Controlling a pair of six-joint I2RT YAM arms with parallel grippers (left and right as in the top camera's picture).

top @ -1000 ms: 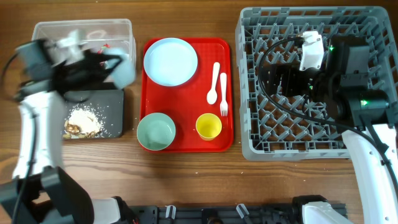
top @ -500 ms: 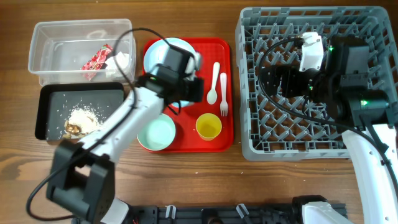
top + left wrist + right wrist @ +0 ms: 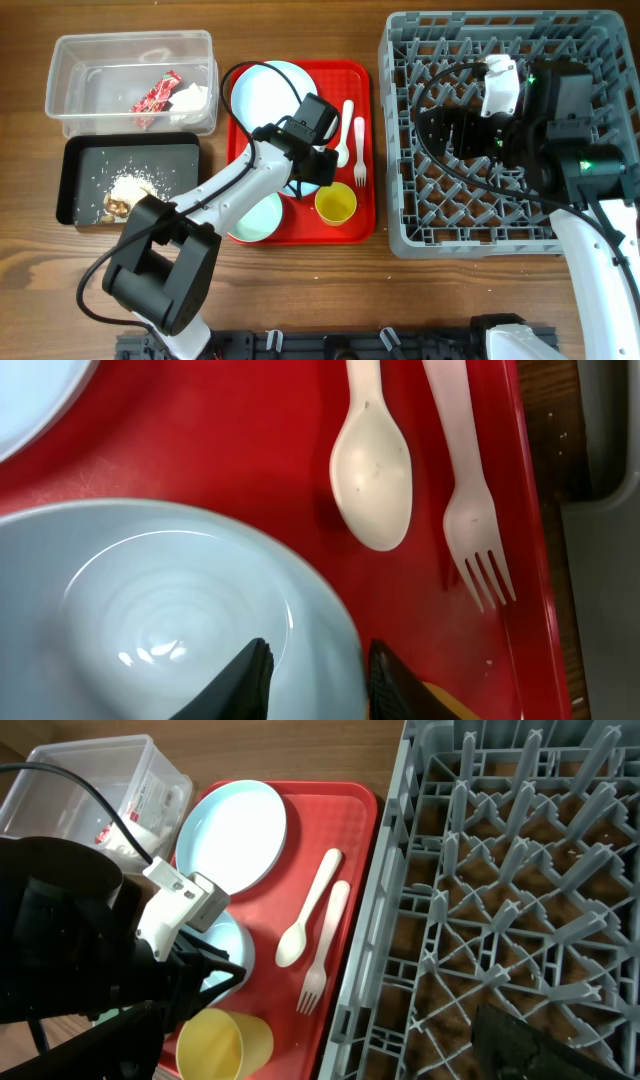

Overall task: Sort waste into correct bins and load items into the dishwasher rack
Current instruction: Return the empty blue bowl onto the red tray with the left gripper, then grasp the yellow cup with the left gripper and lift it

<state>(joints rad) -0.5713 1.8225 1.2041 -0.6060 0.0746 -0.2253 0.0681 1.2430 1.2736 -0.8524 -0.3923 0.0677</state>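
The bowl (image 3: 170, 620) is at the red tray (image 3: 250, 450), beside the spoon (image 3: 372, 470), its rim just below the opening fingers (image 3: 250, 680) of the left tool (image 3: 318, 675); a rim grip probably suits carrying it to the rack (image 3: 590, 60). Only the left wrist view shows that up close; overhead the arm hides it but shows the right tool (image 3: 440, 128) above the rack, released or clenched I cannot tell.

My overhead camera straight down on the whole worktop (image 3: 300, 290), my left wrist view pressed close over the red tray (image 3: 200, 440), my right wrist view higher, slanting from above the dishwasher rack (image 3: 520, 870) toward that tray, all three sharing the white spoon (image 3: 372, 470) and fork (image 3: 470, 510)
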